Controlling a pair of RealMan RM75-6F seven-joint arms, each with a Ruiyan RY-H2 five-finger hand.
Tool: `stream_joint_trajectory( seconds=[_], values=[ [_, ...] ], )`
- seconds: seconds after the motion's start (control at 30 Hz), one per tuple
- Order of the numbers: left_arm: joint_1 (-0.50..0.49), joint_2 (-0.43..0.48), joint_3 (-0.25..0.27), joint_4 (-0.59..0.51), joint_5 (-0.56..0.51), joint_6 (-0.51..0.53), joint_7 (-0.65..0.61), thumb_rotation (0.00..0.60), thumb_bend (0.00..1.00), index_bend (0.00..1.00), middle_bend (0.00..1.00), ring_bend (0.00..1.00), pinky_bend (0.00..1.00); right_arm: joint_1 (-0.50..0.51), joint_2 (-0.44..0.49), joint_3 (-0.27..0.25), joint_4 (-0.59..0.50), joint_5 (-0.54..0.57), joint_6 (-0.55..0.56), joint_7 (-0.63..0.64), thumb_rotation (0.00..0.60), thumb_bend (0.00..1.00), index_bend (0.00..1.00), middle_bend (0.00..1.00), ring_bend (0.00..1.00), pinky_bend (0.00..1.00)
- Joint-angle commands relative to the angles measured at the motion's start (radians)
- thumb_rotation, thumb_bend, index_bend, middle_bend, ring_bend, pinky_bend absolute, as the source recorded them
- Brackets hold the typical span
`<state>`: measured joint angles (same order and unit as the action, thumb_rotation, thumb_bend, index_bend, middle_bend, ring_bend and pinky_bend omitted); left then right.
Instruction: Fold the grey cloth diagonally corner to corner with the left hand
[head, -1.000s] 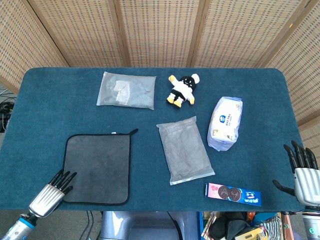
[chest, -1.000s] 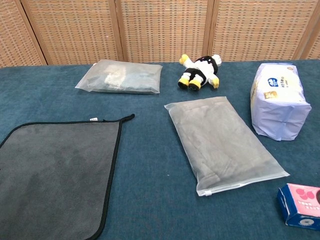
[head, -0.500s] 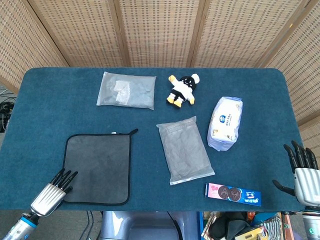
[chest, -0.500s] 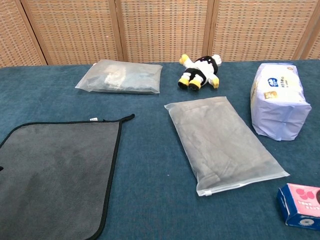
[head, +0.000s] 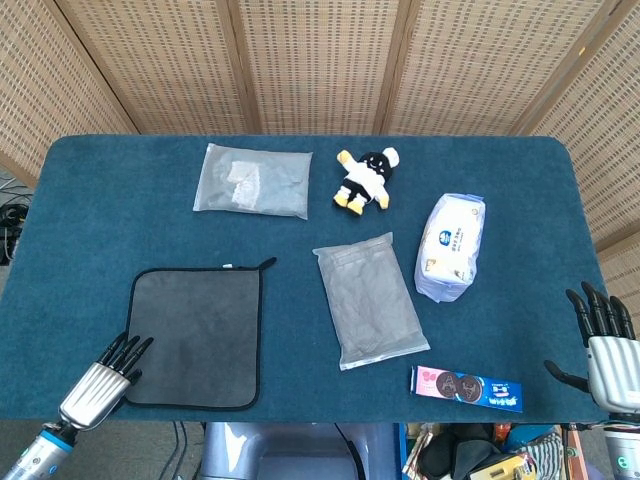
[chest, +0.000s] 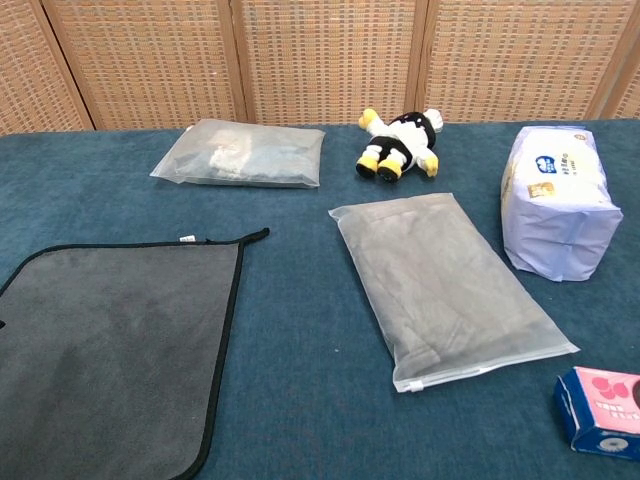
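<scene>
Matt grey cloth w/ black trim on napped blue table cover; glossy plastic wipes pack.

1. Both views are bright and evenly lit; the light is soft and seems to come from above, though no lamp shows.
2. Shadows are faint: the plush toy and the wipes pack cast only thin, soft rims on the blue tabletop.
3. The two clear plastic bags carry a mild milky sheen, with no hard glare.
4. Focus is sharp across the head view; the chest view softens slightly at its lower edge.
5. The tabletop's edges bow a little in the head view, a slight wide-angle distortion.
</scene>
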<state>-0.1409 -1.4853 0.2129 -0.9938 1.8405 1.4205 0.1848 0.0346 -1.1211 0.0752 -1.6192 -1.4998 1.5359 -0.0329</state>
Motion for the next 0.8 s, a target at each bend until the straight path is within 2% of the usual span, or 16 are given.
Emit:
stream_joint_trajectory(
  seconds=[0.03,0.33,0.8],
  values=[
    [-0.003,-0.006,-0.002,0.005,-0.005,-0.005,-0.004,0.600,0.30,0.54,0.00,0.00,0.00,0.000,-0.001,0.000,0.000,0.000,0.000,-0.001,0.600,0.00,0.00,0.00,0.00,0.00],
    [-0.012,-0.018,-0.004,0.013,-0.013,-0.017,-0.012,0.600,0.35,0.56,0.00,0.00,0.00,-0.001,0.000,0.000,0.000,-0.002,0.002,0.001,0.600,0.00,0.00,0.00,0.00,0.00],
    [-0.033,0.008,-0.028,-0.030,-0.030,-0.009,-0.012,0.600,0.36,0.57,0.00,0.00,0.00,-0.001,0.001,0.000,0.001,-0.004,0.002,0.007,0.600,0.00,0.00,0.00,0.00,0.00]
  ],
)
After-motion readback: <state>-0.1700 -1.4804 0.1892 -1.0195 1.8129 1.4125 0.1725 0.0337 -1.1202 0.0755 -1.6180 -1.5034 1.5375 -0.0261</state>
